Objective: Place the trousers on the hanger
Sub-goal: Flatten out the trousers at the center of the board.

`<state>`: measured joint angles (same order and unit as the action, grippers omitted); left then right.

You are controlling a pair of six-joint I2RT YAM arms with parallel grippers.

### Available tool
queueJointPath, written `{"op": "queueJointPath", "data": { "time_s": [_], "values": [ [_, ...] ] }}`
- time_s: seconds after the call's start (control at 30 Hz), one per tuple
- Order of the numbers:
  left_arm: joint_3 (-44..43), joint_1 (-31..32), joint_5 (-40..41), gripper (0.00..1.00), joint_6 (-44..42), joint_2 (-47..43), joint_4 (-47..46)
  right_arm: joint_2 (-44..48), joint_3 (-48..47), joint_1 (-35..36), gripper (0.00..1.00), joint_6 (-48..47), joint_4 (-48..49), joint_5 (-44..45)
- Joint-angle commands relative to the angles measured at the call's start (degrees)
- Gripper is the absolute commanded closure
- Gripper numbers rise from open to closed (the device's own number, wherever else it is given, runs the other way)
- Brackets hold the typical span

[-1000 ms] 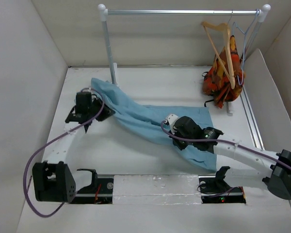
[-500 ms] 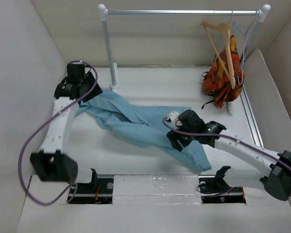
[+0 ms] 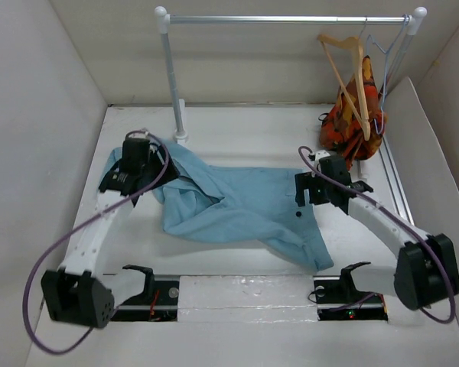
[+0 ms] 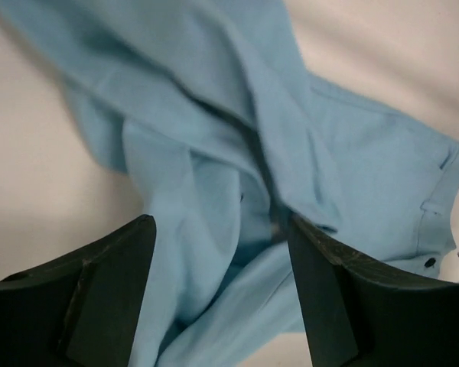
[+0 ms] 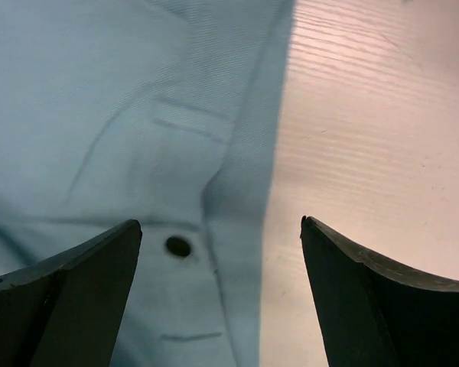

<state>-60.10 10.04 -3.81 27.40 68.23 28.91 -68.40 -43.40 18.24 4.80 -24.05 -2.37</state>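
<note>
Loosely crumpled trousers (image 3: 237,202) on table (image 3: 252,130), left gripper (image 4: 220,225) released above them, right gripper (image 5: 219,223) spread wide over their button (image 5: 178,246)

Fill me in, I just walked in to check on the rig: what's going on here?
Two robot arms are working on getting trousers onto a hanger. The trousers lie spread on the table. The left claw is open over the bunched leg end, and the right claw is open over the waistband by the button. Neither grips anything. The hanger hangs on the rail, untouched.
</note>
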Motion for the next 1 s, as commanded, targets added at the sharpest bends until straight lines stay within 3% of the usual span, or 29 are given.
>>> {"op": "queueJointPath", "data": {
  "time_s": [0.0,0.1,0.23,0.33,0.37,0.4,0.43,0.47,0.53,0.57,0.6,0.63,0.8,0.87,0.9,0.93,0.97],
  "values": [
    [10.0,-0.8,3.1,0.33,2.4,-8.4,1.2,-6.9,-0.9,-3.6,0.1,2.8,8.3,-0.1],
    [15.8,-1.3,3.2,0.22,6.3,-13.5,0.1,-12.2,-1.2,-3.6,0.08,3.2,10.9,-2.6],
    [16.9,-3.6,5.1,0.04,8.2,-11.1,-0.8,-15.1,1.8,-1.5,0.09,7.1,15.5,-5.8],
    [19.1,-4.5,4.2,0.02,8.8,-5.7,-3.9,-15.6,5.1,-0.3,0.18,10.2,18.9,-5.9],
    [19.9,-4.5,1.6,0.02,9.1,-4.3,-5.3,-15.6,5.6,-0.3,0.36,10.6,19.8,-6.3],
    [20.5,-4.5,-0.4,0.03,9.4,-1.5,-6.2,-15.4,6.1,-0.3,0.46,10.8,20.8,-6.7],
    [21.8,-4.5,-1.3,0.05,10.1,-0.2,-9.4,-15.2,6.6,-0.3,0.57,10.9,21.8,-6.8],
    [22.6,-4.5,-2.2,0.09,10.5,0.7,-11.4,-14.9,6.7,-0.3,0.79,10.9,22.1,-6.7],
    [22.7,-4.5,-2.4,0.34,11.1,3.2,-14.6,-13.1,6.3,-1.5,0.96,9.9,21.4,-6.5],
    [22.7,-4.5,-2.9,0.5,10.8,3.5,-15.4,-12.6,5.3,-1.5,1.0,9.3,20.7,-5.9],
    [22.1,-4.5,-5.2,0.85,10.5,3.8,-15.5,-11.8,4.7,-2.2,1.0,8.7,19.9,-5.5],
    [19.9,-4.5,-5.8,0.98,10.0,3.5,-14.2,-10.1,4.0,-3.1,1.0,7.5,17.9,-4.9],
    [13.1,-4.5,-4.3,1.0,5.5,-5.7,-4.1,-6.3,-2.6,-5.8,1.0,5.5,13.1,2.0],
    [4.5,-4.5,-0.4,1.0,4.4,-9.9,5.9,-1.9,-5.1,-8.3,1.0,5.5,11.1,5.8],
    [4.5,-4.5,0.9,1.0,4.4,-10.5,6.0,-1.8,-5.7,-8.3,1.0,5.5,11.1,5.8],
    [-5.3,-2.3,6.0,1.0,5.6,-9.6,15.6,2.3,-7.4,-10.3,1.0,5.0,9.6,6.1],
    [-5.4,-2.3,7.0,1.0,6.3,-9.2,15.7,2.3,-7.4,-10.3,1.0,5.0,9.6,6.1]
  ]
}}
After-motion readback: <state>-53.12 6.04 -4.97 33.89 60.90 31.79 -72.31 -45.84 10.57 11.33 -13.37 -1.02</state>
